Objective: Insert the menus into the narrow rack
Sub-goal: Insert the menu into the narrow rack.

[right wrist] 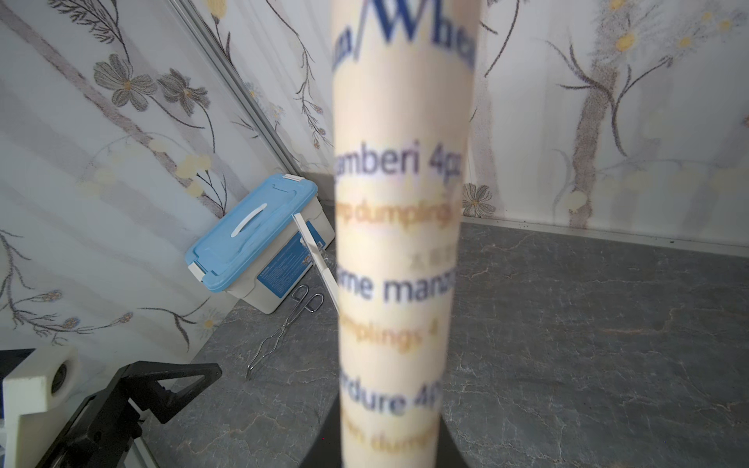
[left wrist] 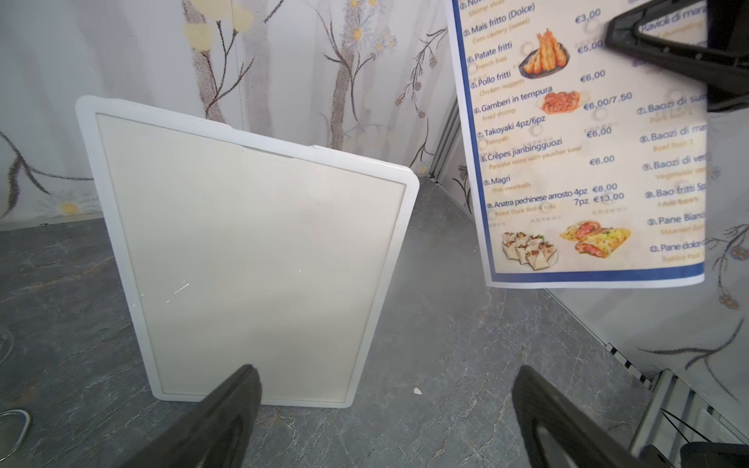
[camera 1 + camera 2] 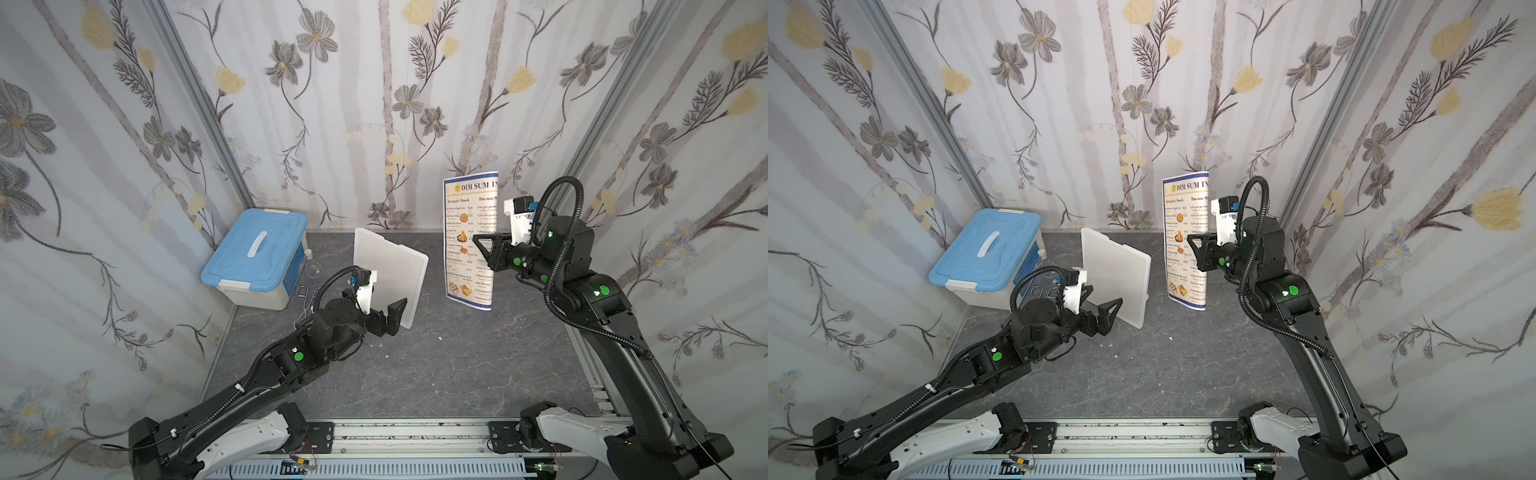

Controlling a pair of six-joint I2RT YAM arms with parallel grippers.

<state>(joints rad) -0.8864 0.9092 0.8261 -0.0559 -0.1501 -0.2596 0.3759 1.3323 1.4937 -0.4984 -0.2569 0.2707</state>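
Near: left arm reaches low from the front rail (image 3: 374,432), forearm close to level, wrist pointing away; left pincer (image 3: 384,308) with jaws wide apart, nothing between them; narrow rack (image 3: 392,266) just beyond its fingertips, standing on its lower edge on the grey table (image 3: 436,365) and leaning back; contact between fingertip and rack not clear. Right arm sits higher, elbow bent, wrist turned inward toward the left arm; right pincer (image 3: 476,240) clamped on the side edge of the menu (image 3: 459,249) near mid-height; menu upright, curled about a vertical axis, right of the left pincer, beside the rack but apart from it. Farther, left of the left pincer: metal tongs (image 1: 283,328); then blue-lidded box (image 3: 255,249) by the wall.
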